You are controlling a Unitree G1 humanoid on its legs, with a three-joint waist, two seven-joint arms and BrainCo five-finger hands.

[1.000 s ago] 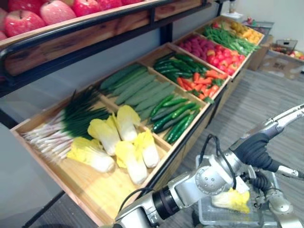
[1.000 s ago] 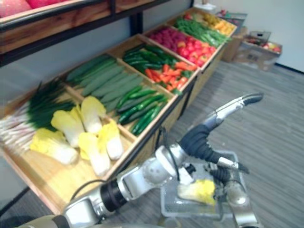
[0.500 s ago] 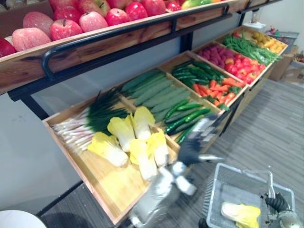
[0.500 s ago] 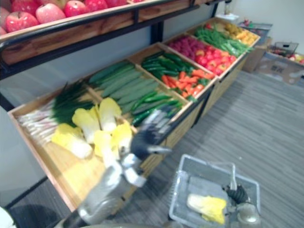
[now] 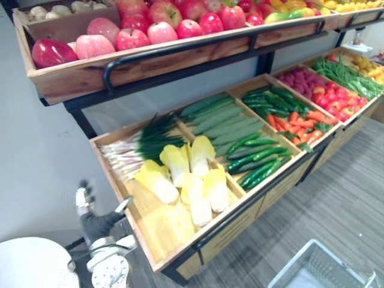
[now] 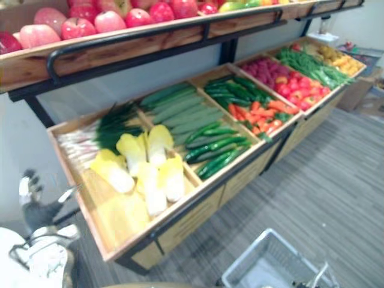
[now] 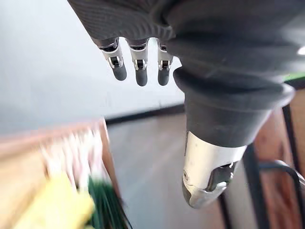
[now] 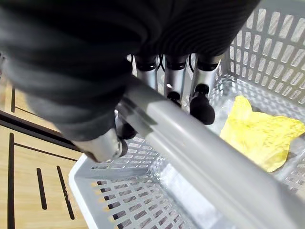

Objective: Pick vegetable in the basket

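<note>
Near me, at 5 o'clock, the right hand (image 8: pixel 175 76) is clenched round the grey handle (image 8: pixel 200 162) of the basket (image 8: pixel 271 47), and a yellow cabbage (image 8: pixel 259 138) lies inside it. At 8 o'clock the left hand (image 5: pixel 90 211) hangs released, holding nothing. Farther, toward 12 o'clock, more cabbages (image 5: pixel 189 180) lie in a wooden crate (image 5: pixel 162 231).

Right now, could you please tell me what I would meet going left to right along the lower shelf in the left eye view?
Spring onions, yellow cabbages, dark green cucumbers, carrots, green beans.
</note>
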